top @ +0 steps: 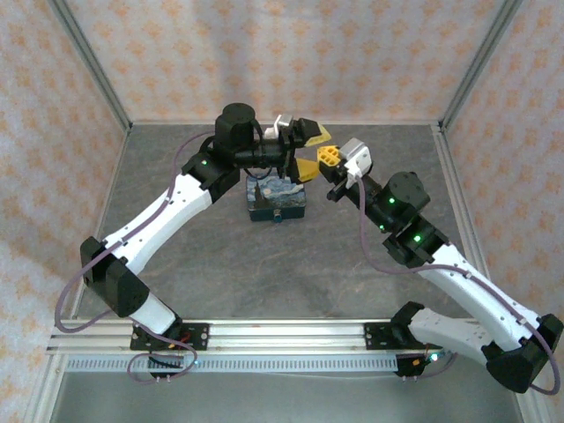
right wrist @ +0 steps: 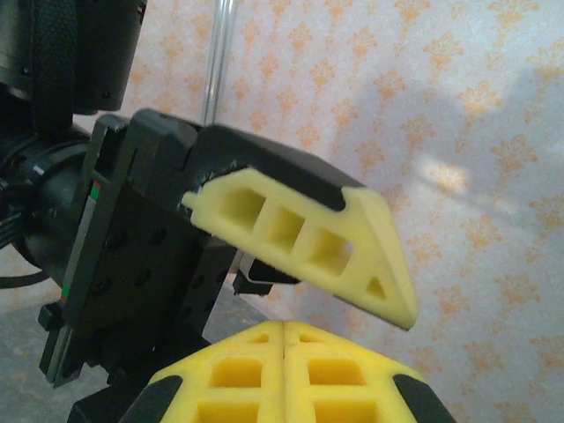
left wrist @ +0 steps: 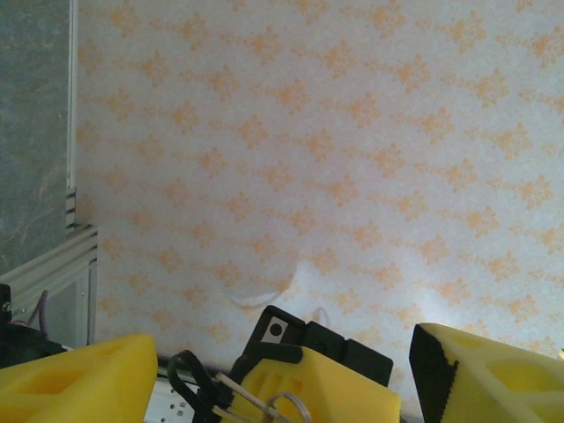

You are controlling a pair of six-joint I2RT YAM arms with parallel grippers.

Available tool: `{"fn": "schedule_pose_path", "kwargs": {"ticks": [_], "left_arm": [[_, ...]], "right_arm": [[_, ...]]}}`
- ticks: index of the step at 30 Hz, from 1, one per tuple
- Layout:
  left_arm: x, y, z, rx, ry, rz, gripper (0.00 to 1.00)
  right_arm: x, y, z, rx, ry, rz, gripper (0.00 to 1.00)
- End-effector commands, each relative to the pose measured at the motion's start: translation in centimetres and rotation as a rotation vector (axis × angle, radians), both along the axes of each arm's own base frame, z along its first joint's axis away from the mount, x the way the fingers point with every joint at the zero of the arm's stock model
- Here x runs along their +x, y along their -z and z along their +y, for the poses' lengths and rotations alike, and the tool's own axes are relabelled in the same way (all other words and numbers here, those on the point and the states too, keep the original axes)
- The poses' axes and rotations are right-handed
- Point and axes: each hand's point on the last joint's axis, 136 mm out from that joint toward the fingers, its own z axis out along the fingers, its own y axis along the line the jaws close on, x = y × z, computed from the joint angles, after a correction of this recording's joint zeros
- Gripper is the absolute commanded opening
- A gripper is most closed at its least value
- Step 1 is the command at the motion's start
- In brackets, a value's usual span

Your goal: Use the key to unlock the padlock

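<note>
Grey tabletop (top: 291, 273), patterned walls (top: 264, 53); starry tin (top: 275, 201) mid-table; left jaws spread apart near it, right jaws pressed together

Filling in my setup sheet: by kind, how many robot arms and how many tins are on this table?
Robot arms: 2 (left arm, right arm)
Blue starry tin: 1
Total: 3

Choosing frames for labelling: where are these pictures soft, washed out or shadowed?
Right wrist view: a finger of the left gripper looks washed out and soft, near the lens; grey shadow and a bright patch on the wallpaper. Left wrist view: hazy wallpaper, faint curved shadow. Top view: evenly lit, sharp.
</note>
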Motion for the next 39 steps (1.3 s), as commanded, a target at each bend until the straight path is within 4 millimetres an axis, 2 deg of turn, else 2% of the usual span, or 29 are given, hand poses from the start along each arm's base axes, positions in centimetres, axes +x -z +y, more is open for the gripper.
{"fn": "schedule_pose_path", "kwargs": {"ticks": [1, 3, 13, 22, 31, 33, 34, 36, 39], "left_arm": [[-0.7, -2.6, -0.2, -0.062, 0.030, -0.058, 0.78], [-0.8, -2.8, -0.2, -0.073, 0.031, -0.056, 0.76], [-1.1, -3.4, 0.0, -0.109, 0.033, -0.063, 0.48], [-0.1, -3.8, 1.9, -0.133, -0.042, -0.086, 0.23], [0.0, -3.8, 2.0, -0.118, -0.042, -0.118, 0.10], [-0.1, -3.3, 2.1, -0.092, -0.041, -0.122, 0.12], [-0.1, -2.9, 2.1, -0.065, -0.042, -0.119, 0.21], [-0.2, -2.0, 2.3, -0.022, -0.045, -0.120, 0.46], [-0.2, -1.1, 2.3, -0.014, -0.043, -0.099, 0.67]], "right_arm": [[0.0, 0.3, 0.0, -0.021, 0.012, -0.024, 0.00], [0.1, 0.7, 0.0, -0.029, 0.013, -0.021, 0.00], [-0.3, 0.9, 0.4, -0.035, -0.016, -0.014, 0.00], [-2.0, 3.1, 0.0, -0.050, -0.070, 0.061, 0.00], [-2.7, 4.6, -0.7, -0.067, -0.063, 0.108, 0.00], [-2.5, 4.5, -1.0, -0.061, -0.048, 0.109, 0.00], [-2.5, 4.4, -1.1, -0.054, -0.042, 0.109, 0.00], [-2.4, 4.1, -1.2, -0.036, -0.034, 0.107, 0.00], [-1.9, 3.6, -1.6, -0.021, 0.004, 0.096, 0.00]]}}
